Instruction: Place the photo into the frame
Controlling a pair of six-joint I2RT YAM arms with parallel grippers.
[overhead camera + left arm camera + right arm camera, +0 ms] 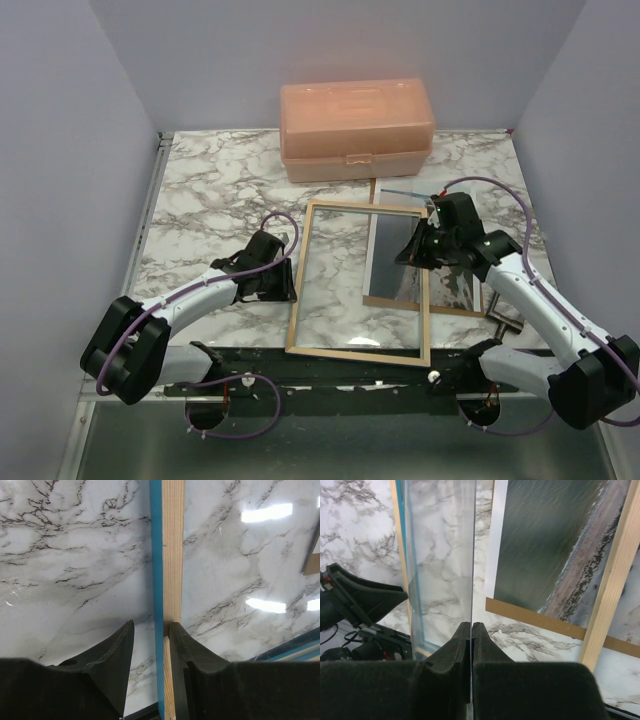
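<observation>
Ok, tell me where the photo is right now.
In the top view the photo lies right of centre on the brown backing board, partly under the right rail of the frame, just beneath the right pincer.

The top view sits high behind the arm bases. It looks down and forward over the whole marble counter [200,190], wide and distant. The left wrist view looks out along the left gripper [151,625], close over the counter, with one rail of the frame [173,555] running lengthwise away from it. The right wrist view looks along the right gripper [471,625], also close, across the clear pane [440,555] toward the left arm, with the photo [545,540] on its right. All three views share the frame.
</observation>
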